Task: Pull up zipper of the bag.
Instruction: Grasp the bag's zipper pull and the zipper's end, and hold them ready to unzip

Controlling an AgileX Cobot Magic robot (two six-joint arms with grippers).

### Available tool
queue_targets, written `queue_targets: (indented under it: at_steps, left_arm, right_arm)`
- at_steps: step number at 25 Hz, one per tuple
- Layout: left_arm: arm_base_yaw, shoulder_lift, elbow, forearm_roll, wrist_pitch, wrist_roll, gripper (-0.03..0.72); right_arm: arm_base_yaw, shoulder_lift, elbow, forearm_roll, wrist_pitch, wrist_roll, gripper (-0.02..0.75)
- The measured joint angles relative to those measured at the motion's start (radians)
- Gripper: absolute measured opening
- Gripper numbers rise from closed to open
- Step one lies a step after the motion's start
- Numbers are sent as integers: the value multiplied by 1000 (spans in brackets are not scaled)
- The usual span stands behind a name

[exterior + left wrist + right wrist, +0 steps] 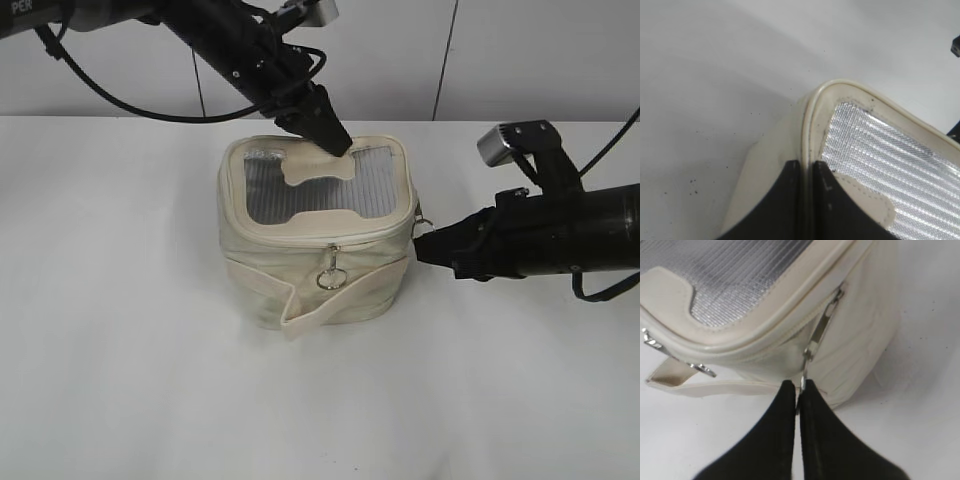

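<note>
On the white bench [120,350], the left hand [806,200] clamps the rear rim of the bag [315,270] while the right hand [799,392] pinches a ring pull [803,381] of the zipper [822,327] at the side. The thin ring could slip free if tugged off-line, or the light bag could tilt.

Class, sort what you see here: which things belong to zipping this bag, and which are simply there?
Part of the job:
bag
zipper, its ring pull pinched by the right gripper
left gripper, shut on the lid rim
second ring pull, hanging free at the front

Simply there:
white table
</note>
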Motion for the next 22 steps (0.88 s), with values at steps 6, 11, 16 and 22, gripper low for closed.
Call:
queue_targets:
  at_steps: [6, 11, 16, 22]
  left_arm:
    - [0, 0, 0, 0, 2, -2, 44]
    - [0, 0, 0, 0, 2, -4, 43]
    - [-1, 0, 0, 0, -2, -28, 43]
    - [-1, 0, 0, 0, -2, -63, 43]
  right_arm:
    - [4, -22, 17, -37, 38, 29, 21]
    - [6, -36, 77, -99, 98, 56, 21]
    - [14, -70, 101, -91, 162, 57, 21]
    - [201, -71, 71, -24, 86, 61, 24]
